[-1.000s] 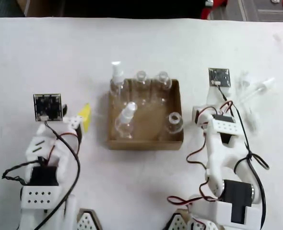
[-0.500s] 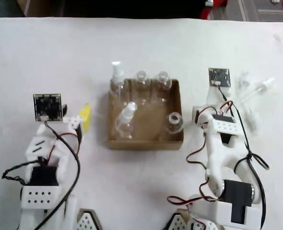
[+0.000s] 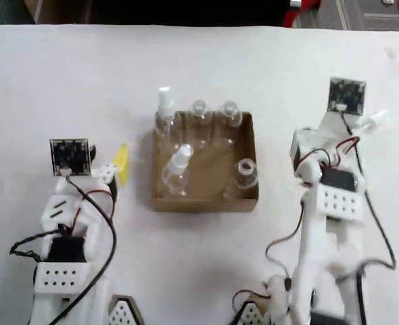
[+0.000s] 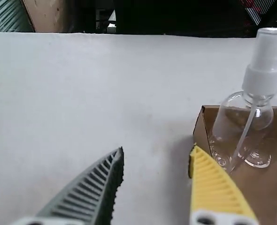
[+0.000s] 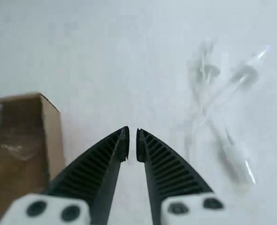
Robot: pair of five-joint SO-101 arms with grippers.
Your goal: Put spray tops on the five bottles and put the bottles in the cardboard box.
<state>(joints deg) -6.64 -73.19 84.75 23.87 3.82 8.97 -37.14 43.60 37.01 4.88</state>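
Observation:
A cardboard box (image 3: pixel 250 145) stands mid-table and holds several clear bottles. Two carry spray tops, one at the far left corner (image 3: pixel 164 108) and one leaning at the near left corner. Three bottles are uncapped (image 3: pixel 245 173). Loose clear spray tops (image 3: pixel 374 122) lie on the table right of the box, blurred in the right wrist view (image 5: pixel 223 93). My right gripper (image 5: pixel 131 140) hangs shut and empty over bare table between the box (image 5: pixel 40 136) and those tops. My left gripper (image 4: pixel 155 161) is open and empty beside the box's left corner (image 4: pixel 199 126), near the capped bottle (image 4: pixel 258 89).
The white table (image 3: pixel 64 74) lies bare to the left and beyond the box. The left arm's yellow finger (image 3: pixel 121 164) is just left of the box wall. Dark room edge runs along the far table side.
The right arm has swung right and farther out, away from the box, toward the loose spray tops. The left arm has barely shifted. Box and bottles have not moved.

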